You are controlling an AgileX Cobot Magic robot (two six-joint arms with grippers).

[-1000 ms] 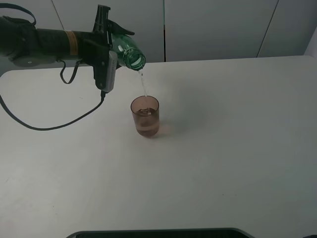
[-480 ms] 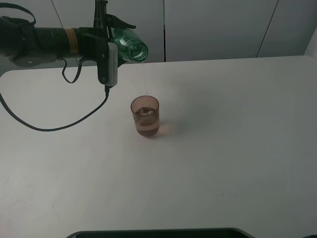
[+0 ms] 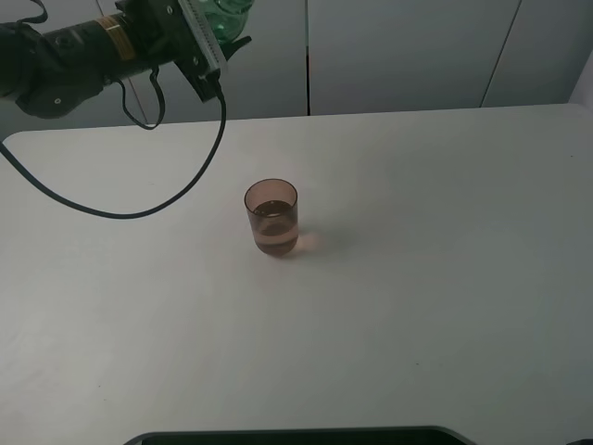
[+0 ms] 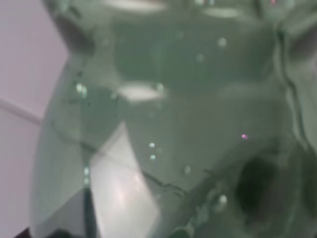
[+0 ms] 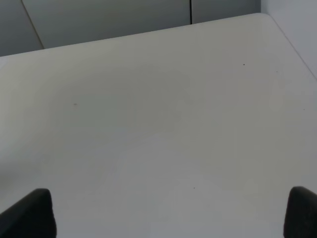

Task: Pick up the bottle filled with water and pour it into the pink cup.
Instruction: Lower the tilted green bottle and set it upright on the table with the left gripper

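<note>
Exterior high view. The left gripper (image 3: 215, 28) now sits in the upper left of the frame, pinching the bottle (image 3: 230, 11), which is largely cut off by the top edge. Half a second ago the bottle mouth hung above the pink cup (image 3: 271, 218) with a thin stream falling; that stream has ended and the arm has swung up and back. The cup stands upright, left of centre on the table (image 3: 445, 278), well apart from the gripper, with water (image 3: 272, 239) in its lower part. You may judge the pour finished or nearly so; how much water stays in the bottle cannot be told.

Left wrist view. The green wall of the bottle (image 4: 163, 129) fills the frame, beaded with droplets. The fingers themselves are not clearly shown; the hold is inferred from the bottle riding aloft with the wrist.

Right wrist view. The right gripper (image 5: 166, 214) is spread wide: its dark fingertips (image 5: 27, 213) sit in the two lower corners, with only bare table (image 5: 158, 124) between them. Neither cup nor bottle appears here.
</note>
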